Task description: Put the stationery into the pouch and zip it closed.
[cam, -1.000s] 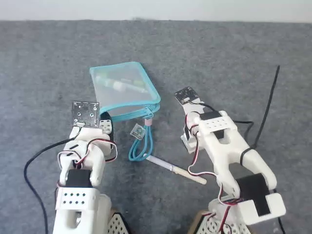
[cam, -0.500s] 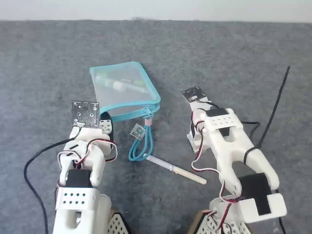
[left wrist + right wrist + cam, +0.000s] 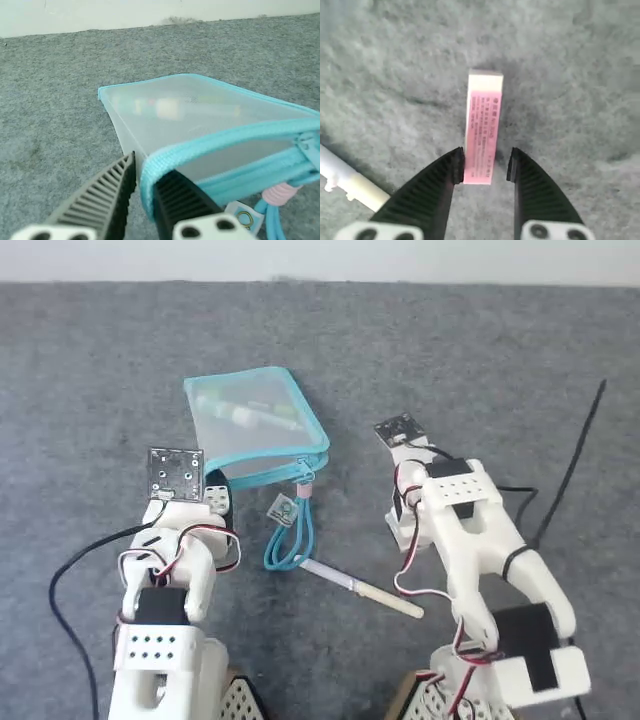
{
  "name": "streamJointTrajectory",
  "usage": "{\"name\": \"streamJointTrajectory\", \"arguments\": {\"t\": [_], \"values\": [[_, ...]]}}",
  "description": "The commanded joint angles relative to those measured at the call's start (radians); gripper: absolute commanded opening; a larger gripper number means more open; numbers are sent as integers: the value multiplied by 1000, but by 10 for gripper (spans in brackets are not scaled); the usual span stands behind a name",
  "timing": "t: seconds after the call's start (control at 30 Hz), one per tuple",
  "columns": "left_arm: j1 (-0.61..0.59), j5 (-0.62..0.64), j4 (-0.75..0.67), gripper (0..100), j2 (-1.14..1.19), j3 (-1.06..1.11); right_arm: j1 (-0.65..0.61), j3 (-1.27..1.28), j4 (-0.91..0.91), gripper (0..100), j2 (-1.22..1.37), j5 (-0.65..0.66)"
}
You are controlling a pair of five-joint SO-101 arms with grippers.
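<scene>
From above, the pouch (image 3: 258,425) lies on the grey table (image 3: 480,350), a clear-faced bag edged in teal with stationery showing through it. Its near corner meets the tip of the left arm (image 3: 165,580). A teal strap (image 3: 292,535) trails from its zipper end, and a white pen (image 3: 362,587) lies just past the loop, between the two arms.

In the left wrist view, the left pincer (image 3: 145,192) is closed, nipping the pouch's teal rim (image 3: 150,175) between its ribbed fingers.

In the right wrist view, the right pincer (image 3: 485,162) stands open and holds nothing. The near end of a pink eraser (image 3: 484,125) with a white far end lies between its fingertips. The pen's tip lies off to one side.
</scene>
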Motion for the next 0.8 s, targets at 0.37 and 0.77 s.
{"name": "streamJointTrajectory", "arguments": {"t": [0.37,0.77], "values": [[-2,-15,-31,12,12,-13,12,26,-19,144,-70,12],[-2,-15,-31,12,12,-13,-13,75,-65,125,-70,12]]}}
